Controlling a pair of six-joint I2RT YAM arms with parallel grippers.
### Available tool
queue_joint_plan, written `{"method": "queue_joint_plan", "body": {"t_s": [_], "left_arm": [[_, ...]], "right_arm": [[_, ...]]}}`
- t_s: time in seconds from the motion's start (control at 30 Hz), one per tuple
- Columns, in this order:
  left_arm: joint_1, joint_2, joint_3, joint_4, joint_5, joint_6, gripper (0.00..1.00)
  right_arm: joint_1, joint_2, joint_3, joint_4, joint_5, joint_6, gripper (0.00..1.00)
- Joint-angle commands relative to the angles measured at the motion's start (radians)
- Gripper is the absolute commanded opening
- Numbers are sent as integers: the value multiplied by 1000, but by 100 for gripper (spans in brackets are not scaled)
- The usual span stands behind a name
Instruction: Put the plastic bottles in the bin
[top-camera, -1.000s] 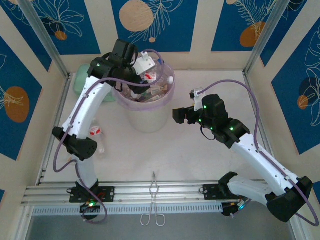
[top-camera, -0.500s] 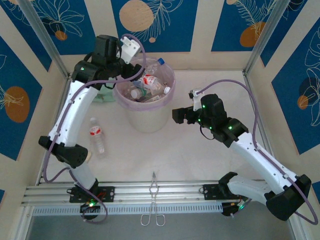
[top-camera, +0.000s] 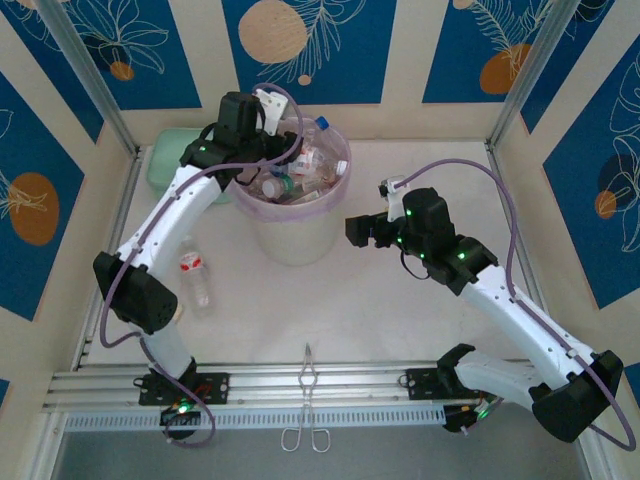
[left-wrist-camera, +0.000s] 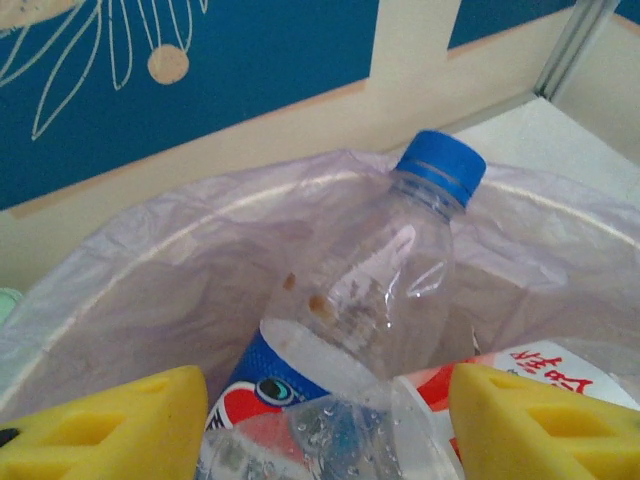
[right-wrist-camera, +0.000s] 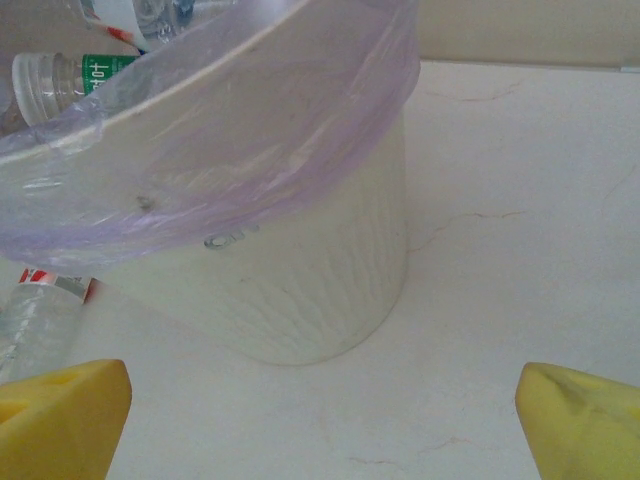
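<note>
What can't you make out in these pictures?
- Left gripper, left wrist view: bottom edge crops its pads, so whether it grips anything is unclear.
- Bottles in the bin, top view: left arm and top layer hide the rest; no count.
- Case, top view: that arm covers part.
- Loose bottle, right wrist view: left edge and bin crop it.

Overhead from behind the arm bases (top-camera: 178, 388); close into the bin (left-wrist-camera: 130, 270) from left wrist, low beside it from right.

Bare surface (top-camera: 380, 320) right of the bin (top-camera: 295, 240) lies open; left of it 1 bottle (top-camera: 194, 272) lies in the way, tongs (top-camera: 307, 375) at the near edge
</note>
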Motion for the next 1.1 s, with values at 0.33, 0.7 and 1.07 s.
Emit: {"method": "queue_joint_plan", "body": {"t_s": [0.33,0.7,1.07], "left_arm": [[2,-118,173,-221,-31,42,100],[164,-447,-81,-509,-245,-158,100],[370,-753,-899,-388,-199,-429,100]], "right_arm": [[-10,7,-13,39,-25,12,99],[-28,63,-8,87,-65,4,99],[-133,-28,8,69,-67,41,100]]}}
